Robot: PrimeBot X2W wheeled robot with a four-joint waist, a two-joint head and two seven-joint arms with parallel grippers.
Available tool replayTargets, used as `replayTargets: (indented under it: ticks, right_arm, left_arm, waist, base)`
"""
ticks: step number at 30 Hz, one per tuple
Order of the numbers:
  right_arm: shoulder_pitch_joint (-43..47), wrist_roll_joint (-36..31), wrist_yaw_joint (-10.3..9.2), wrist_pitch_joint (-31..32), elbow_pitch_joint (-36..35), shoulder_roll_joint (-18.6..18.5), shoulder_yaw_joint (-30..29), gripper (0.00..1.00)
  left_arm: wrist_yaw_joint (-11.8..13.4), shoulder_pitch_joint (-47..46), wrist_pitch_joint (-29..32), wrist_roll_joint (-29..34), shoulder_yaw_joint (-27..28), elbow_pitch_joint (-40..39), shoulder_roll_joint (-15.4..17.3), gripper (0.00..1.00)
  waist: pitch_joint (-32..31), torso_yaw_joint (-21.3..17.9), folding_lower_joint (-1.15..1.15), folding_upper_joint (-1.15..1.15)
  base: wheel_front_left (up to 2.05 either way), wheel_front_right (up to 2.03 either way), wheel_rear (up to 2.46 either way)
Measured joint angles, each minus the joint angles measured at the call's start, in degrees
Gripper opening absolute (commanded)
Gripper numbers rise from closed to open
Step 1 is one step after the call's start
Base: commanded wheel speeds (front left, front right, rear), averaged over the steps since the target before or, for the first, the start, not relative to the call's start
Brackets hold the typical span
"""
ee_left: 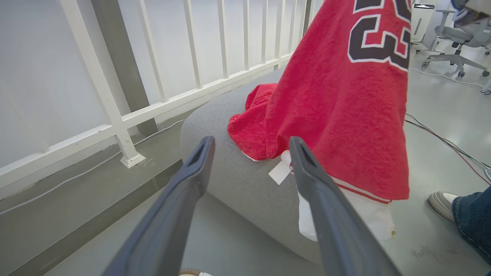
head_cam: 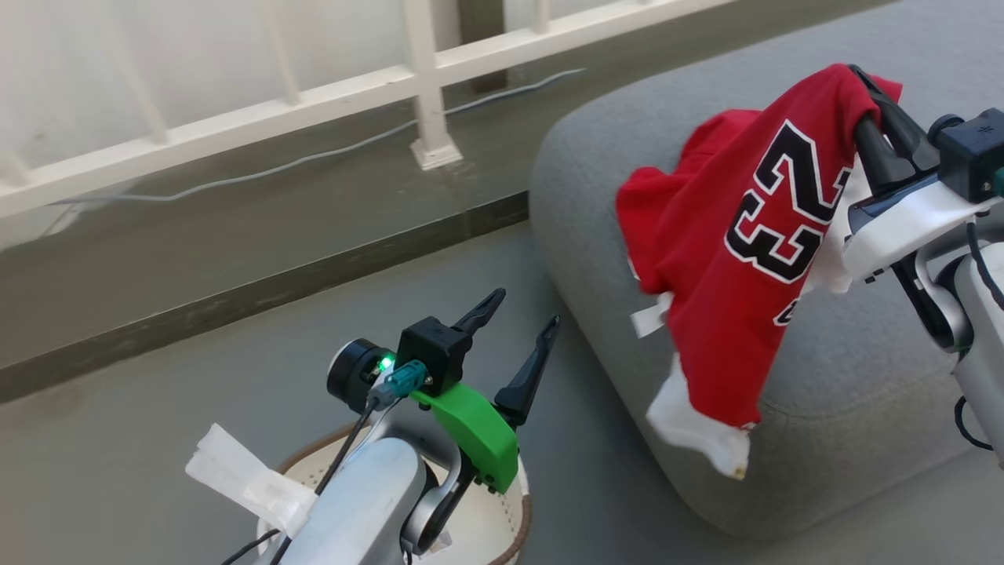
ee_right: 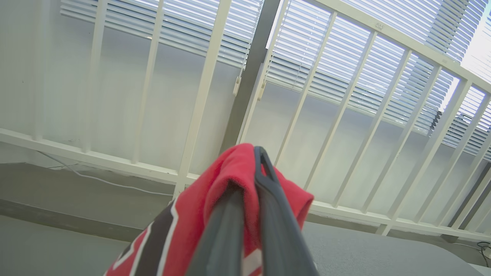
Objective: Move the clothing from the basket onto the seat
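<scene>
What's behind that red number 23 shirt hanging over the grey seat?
A plain red garment lies bunched on the seat, partly showing past the jersey, which the right fingers hold up. The jersey covers the rest of it and the seat beyond.

two garments (head_cam: pixel 706 259), one basket (head_cam: pixel 490 522), one seat (head_cam: pixel 847 377)

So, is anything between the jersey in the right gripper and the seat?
Yes, another garment. The jersey hangs from the shut right gripper over the seat's near edge, its hem below the cushion top. A second red garment lies on the seat partly under it.
</scene>
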Motion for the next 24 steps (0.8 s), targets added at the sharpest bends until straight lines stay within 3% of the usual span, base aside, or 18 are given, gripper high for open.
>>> replayTargets:
  ticks: [12,15,24]
  right_arm:
    - [0.5,1.1,0.01,1.2,-3.2,-1.6,-1.5,0.0]
    - [1.1,1.3,0.01,1.6,-3.1,-3.5,-2.7,0.0]
    - [-5.9,3.3,0.01,2.8,-3.7,-4.1,-6.0,0.0]
  left_arm:
    - [0.0,0.0,0.1,0.5,-1.7,-1.3,0.0,1.0]
    - [0.0,-0.1,0.7,0.6,-2.8,-1.9,0.0,1.0]
    - [0.0,-1.6,2.1,2.8,-3.7,-3.7,0.1,1.0]
  waist:
    - [2.1,-8.5,0.0,0.0]
    - [3.5,-9.9,0.0,0.0]
    - [7.2,-9.6,0.0,0.0]
  base:
    - [0.0,0.0,0.0]
    - [0.0,0.0,0.0]
    - [0.0,0.0,0.0]
